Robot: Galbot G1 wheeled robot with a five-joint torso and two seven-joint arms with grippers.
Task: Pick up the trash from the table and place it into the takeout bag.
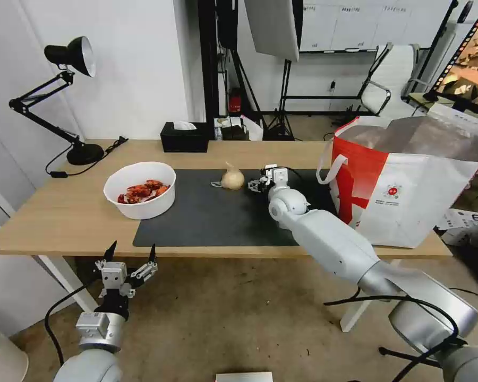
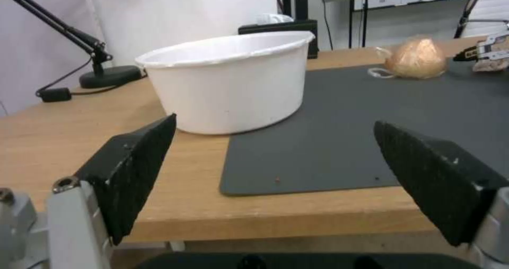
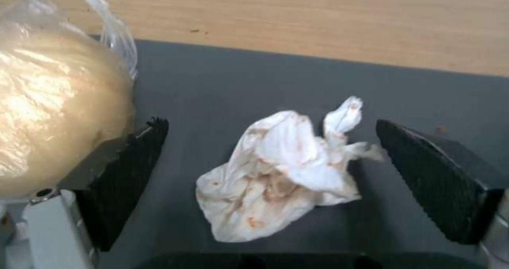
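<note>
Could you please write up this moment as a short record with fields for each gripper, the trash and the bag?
right gripper: open, over the dark mat, fingers either side of the crumpled tissue
left gripper: open, below and in front of the table edge, holding nothing
knotted bag: on the mat, close beside the right gripper
bowl: at the mat's left edge, red shells inside
takeout bag: upright at the table's right end, mouth open
tissue box: at the far table edge
</note>
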